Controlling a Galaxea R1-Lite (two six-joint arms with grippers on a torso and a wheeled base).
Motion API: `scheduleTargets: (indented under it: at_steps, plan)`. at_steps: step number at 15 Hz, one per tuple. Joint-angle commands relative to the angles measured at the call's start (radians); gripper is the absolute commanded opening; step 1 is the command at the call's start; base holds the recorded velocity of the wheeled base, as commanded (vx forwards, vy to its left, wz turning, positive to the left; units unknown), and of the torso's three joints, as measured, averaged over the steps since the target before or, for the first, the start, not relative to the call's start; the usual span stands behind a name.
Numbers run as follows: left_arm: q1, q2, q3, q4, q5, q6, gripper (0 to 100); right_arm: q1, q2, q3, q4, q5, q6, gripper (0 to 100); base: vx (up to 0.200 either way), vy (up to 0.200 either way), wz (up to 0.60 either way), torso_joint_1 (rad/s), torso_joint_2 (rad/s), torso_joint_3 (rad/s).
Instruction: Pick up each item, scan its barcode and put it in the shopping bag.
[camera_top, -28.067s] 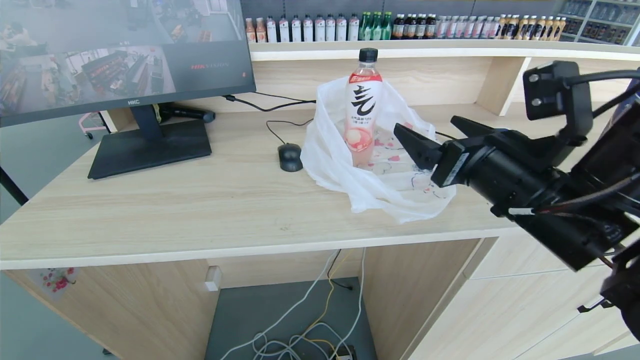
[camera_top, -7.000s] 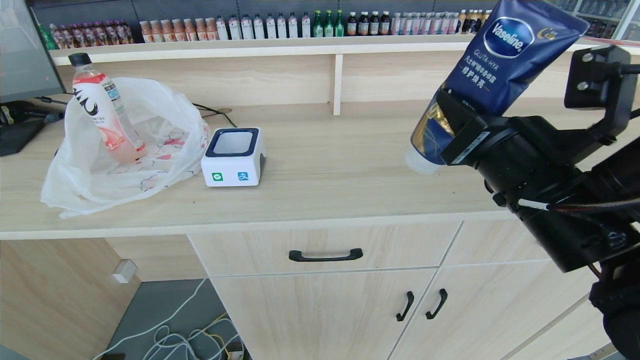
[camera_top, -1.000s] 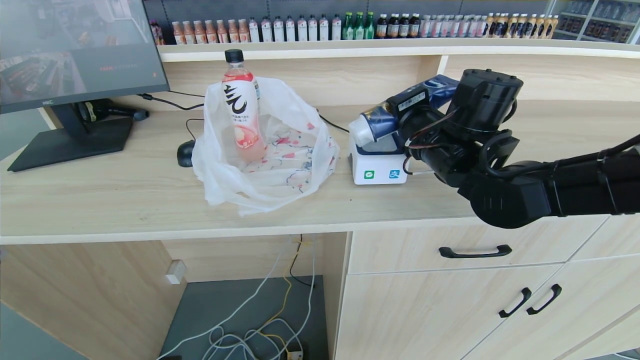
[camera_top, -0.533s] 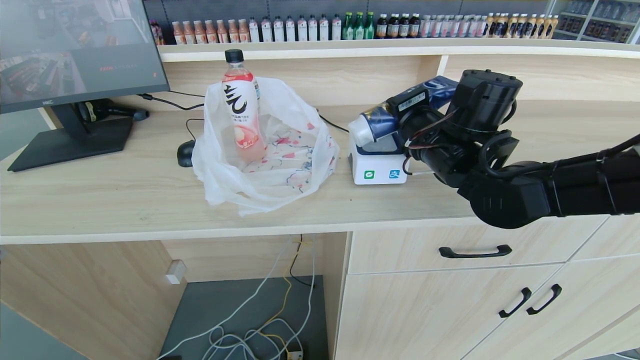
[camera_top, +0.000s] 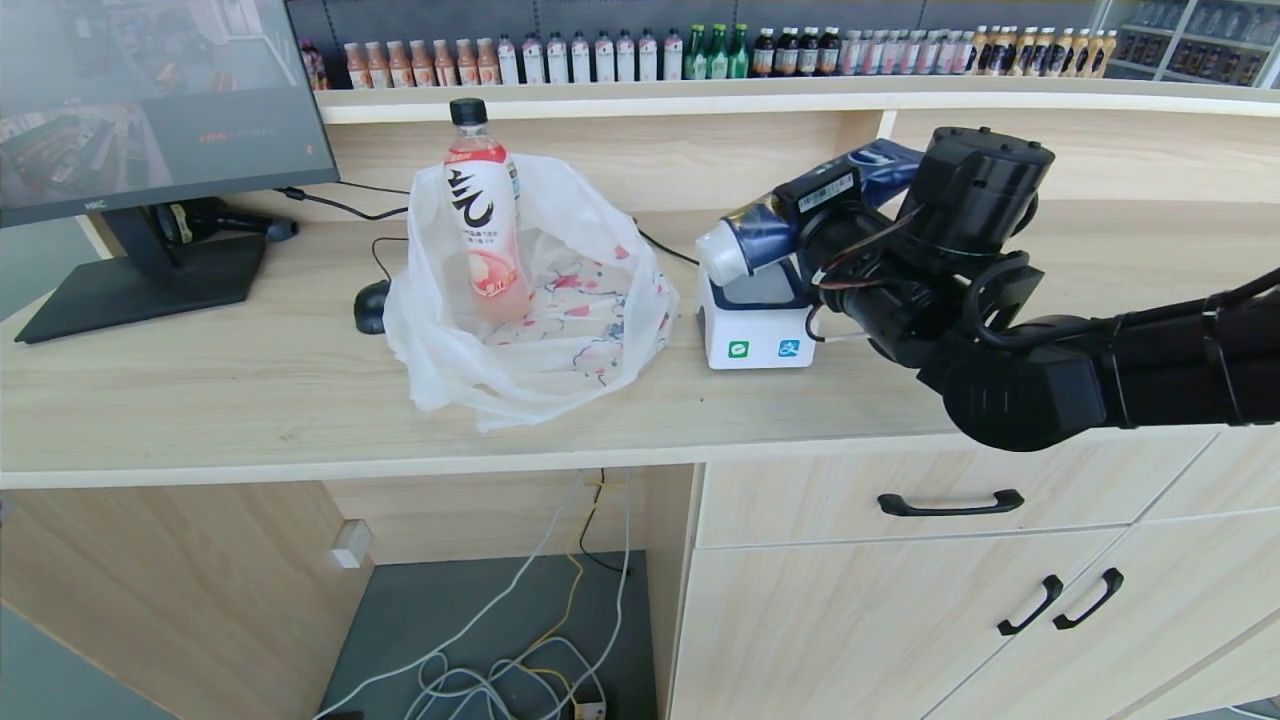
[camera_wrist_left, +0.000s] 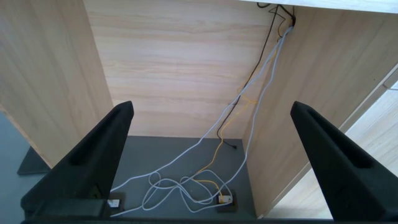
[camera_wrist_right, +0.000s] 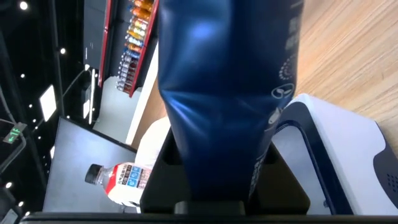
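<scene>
My right gripper is shut on a dark blue lotion tube, held on its side with the white cap toward the bag, just above the white barcode scanner on the counter. In the right wrist view the blue tube lies between the fingers, over the scanner. A white plastic shopping bag stands open left of the scanner, with a pink drink bottle upright inside; the bottle also shows past the tube. My left gripper is open under the counter, above floor cables.
A monitor on a black stand sits at the counter's left, a black mouse beside the bag. A raised shelf with a row of bottles runs along the back. Drawers and cupboard doors lie below the counter's right half.
My right gripper has lifted the tube slightly off the scanner, tilting it a little higher. Bag, bottle and scanner have not moved.
</scene>
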Motion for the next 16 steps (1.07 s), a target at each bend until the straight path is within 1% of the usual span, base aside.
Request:
scheduleTargets:
  at_steps: [1,3,6,10,13,14,15,16]
  plan:
    - [0.000,0.000,0.000,0.000,0.001,-0.001,100,0.013,-0.023,-0.020,-0.001,0.001,-0.002,0,0.000,0.000,0.00,0.000,0.00,0.000]
    - [0.000,0.000,0.000,0.000,0.001,-0.001,100,0.014,-0.049,-0.021,-0.006,0.018,-0.069,0,0.000,0.000,0.00,0.000,0.00,0.000]
    - [0.000,0.000,0.000,0.000,0.001,-0.001,100,0.014,-0.089,-0.020,-0.006,0.035,-0.132,0,0.000,0.000,0.00,0.000,0.00,0.000]
    - [0.000,0.000,0.000,0.000,0.001,-0.001,100,0.014,-0.161,0.023,-0.007,0.028,-0.246,0,0.000,0.000,0.00,0.000,0.00,0.000]
    - [0.000,0.000,0.000,0.000,0.001,-0.001,100,0.042,-0.215,0.082,-0.012,-0.002,-0.451,0,0.000,0.000,0.00,0.000,0.00,0.000]
    - [0.000,0.000,0.000,0.000,0.001,-0.001,100,0.059,-0.215,0.086,-0.047,-0.007,-0.534,0,0.000,0.000,0.00,0.000,0.00,0.000]
    - [0.000,0.000,0.000,0.000,0.001,-0.001,100,0.071,-0.215,0.092,-0.072,-0.010,-0.586,0,0.000,0.000,0.00,0.000,0.00,0.000]
    - [0.000,0.000,0.000,0.000,0.001,-0.001,100,0.086,-0.212,0.131,-0.141,-0.010,-0.717,0,0.000,0.000,0.00,0.000,0.00,0.000]
